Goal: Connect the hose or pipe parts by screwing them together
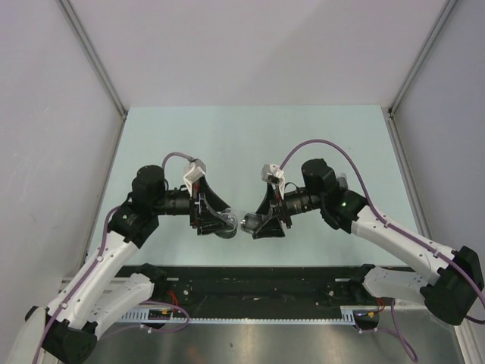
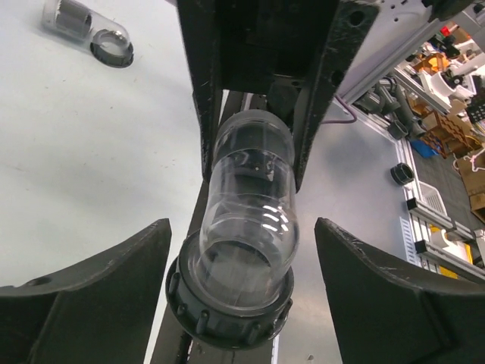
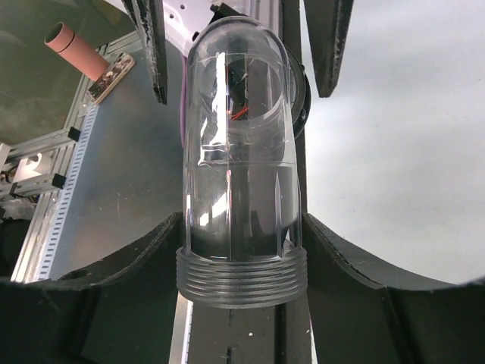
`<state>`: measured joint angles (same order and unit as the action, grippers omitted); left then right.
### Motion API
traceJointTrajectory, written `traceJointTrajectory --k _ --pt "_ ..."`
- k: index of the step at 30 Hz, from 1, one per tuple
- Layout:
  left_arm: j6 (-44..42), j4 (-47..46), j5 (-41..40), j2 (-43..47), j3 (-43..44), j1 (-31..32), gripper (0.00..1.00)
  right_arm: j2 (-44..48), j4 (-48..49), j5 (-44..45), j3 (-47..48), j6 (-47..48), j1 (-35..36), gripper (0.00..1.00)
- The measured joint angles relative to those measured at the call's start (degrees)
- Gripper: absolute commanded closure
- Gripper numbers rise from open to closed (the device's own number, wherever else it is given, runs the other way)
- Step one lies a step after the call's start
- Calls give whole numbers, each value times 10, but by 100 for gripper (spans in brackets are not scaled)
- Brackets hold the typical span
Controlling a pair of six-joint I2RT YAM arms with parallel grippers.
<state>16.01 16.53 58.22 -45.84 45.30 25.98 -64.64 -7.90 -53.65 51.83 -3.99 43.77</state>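
A clear elbow pipe (image 1: 233, 221) hangs above the table between the two grippers. My right gripper (image 3: 241, 227) is shut on its straight part, just above the threaded end (image 3: 241, 277). The other end carries a dark ribbed ring (image 2: 227, 318). That ring sits between the fingers of my left gripper (image 2: 242, 235), which stands open, with a gap on each side. In the top view my left gripper (image 1: 220, 222) and right gripper (image 1: 258, 225) face each other tip to tip. A second short clear part with a dark ring (image 2: 87, 29) lies on the table.
A black and aluminium rail (image 1: 250, 311) runs along the near table edge under the arms. White walls (image 1: 61, 114) close in the sides and back. A pinkish tube (image 3: 72, 49) and shelving clutter (image 2: 447, 98) lie beyond the table edge.
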Motion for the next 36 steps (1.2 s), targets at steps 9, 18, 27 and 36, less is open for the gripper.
traceJointTrajectory --k 9,18,27,36 --pt "5 -13 9 -1 -11 21 28 1 9 -11 -11 -14 0 65" --pt "3 -30 9 -32 -11 50 48 0 21 -23 -16 -36 0 66" --pt "3 -59 10 -30 -13 56 100 0 22 -32 -17 -48 -1 47" --pt "19 -70 -37 -35 -16 58 100 30 30 63 -17 -93 -27 6"
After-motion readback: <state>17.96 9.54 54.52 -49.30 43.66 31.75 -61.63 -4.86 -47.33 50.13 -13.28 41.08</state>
